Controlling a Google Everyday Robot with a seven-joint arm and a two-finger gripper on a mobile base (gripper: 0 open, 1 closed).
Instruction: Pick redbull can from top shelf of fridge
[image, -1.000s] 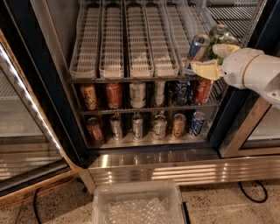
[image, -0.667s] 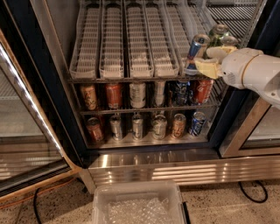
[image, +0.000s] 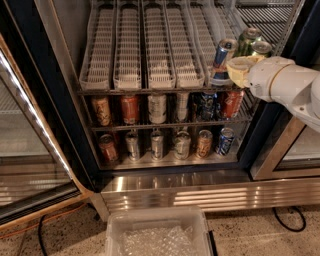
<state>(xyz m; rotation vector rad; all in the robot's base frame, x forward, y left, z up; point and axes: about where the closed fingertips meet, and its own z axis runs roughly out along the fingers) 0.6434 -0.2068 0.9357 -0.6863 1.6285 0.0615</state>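
The redbull can, slim, blue and silver, stands tilted at the front of the rightmost white lane of the sloped top shelf in the fridge. My gripper, cream-coloured at the end of the white arm, reaches in from the right. It sits right against the can's lower right side. Two wider green cans stand just behind it.
Two lower wire racks hold rows of cans. The open glass door stands at the left. The ribbed steel base runs below. A clear plastic bin sits on the floor in front. A black cable lies at the right.
My gripper has moved a little at the can's right side. The can leans slightly further left.
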